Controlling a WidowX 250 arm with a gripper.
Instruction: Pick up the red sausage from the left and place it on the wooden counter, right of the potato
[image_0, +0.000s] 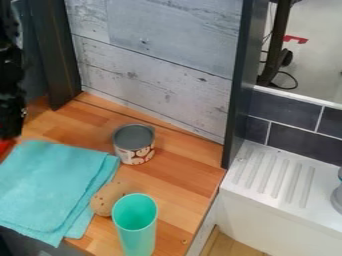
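Turquoise cloth (50, 185) lies near the gripper (9, 131) (jaws clenched or released, can't tell).

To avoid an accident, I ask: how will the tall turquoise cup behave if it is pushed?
The cup looks tall and narrow, so a high push may tip it. Its round wall could let it roll once fallen. Its even rim suggests stiffness.

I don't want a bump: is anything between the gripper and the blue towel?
Maybe: something red shows at the left edge, below the gripper and beside the blue towel. Nothing else visible is in the way.
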